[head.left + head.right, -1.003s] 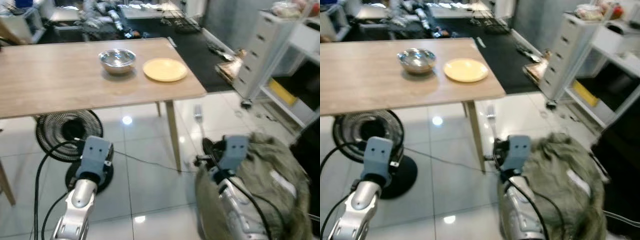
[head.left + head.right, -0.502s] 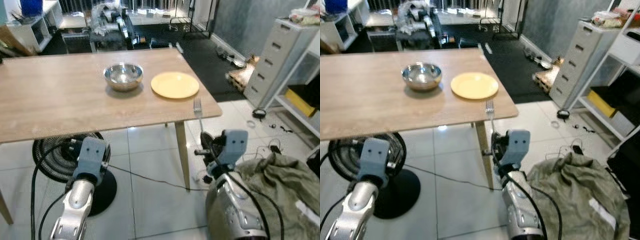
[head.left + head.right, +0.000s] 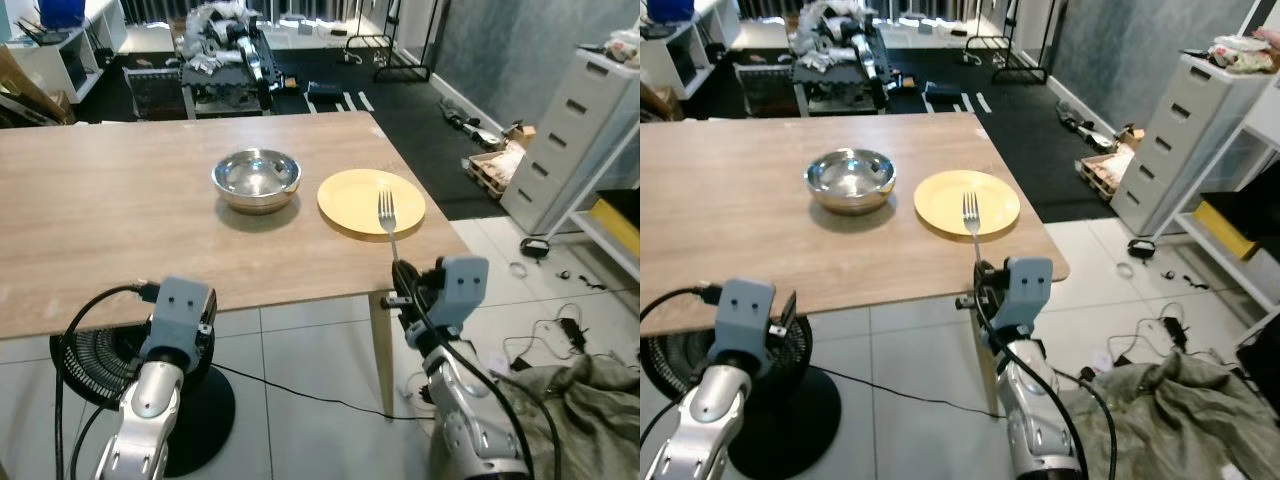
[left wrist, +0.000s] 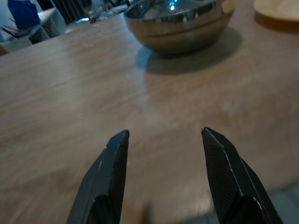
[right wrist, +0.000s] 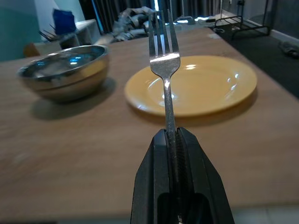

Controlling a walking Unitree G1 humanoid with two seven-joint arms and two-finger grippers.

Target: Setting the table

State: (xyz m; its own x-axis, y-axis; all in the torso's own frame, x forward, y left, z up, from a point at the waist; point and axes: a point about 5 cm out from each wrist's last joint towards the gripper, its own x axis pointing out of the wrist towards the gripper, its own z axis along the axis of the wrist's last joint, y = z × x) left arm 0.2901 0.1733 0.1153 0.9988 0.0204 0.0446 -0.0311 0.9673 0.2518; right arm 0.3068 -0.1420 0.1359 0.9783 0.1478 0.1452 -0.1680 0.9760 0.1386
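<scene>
So you're closer to the table [image 3: 120, 230] now than a second ago, and the fork [image 3: 971, 222] is now rising over the near edge instead of hanging above the floor. Your right gripper [image 5: 171, 145] is clamping the fork's handle, tines up. I'd say you're going to want to be laying it flat at the yellow plate's [image 3: 371, 201] 3 o'clock, not on it. That plate is sitting empty, and the steel bowl [image 3: 255, 179] at its 9 o'clock looks empty too. Your left gripper [image 4: 163, 161] is hovering spread, holding nothing.

cluttered home: dining table [image 3: 120, 230], floor fan [image 3: 90, 360], drawers [image 3: 575, 130]
</scene>
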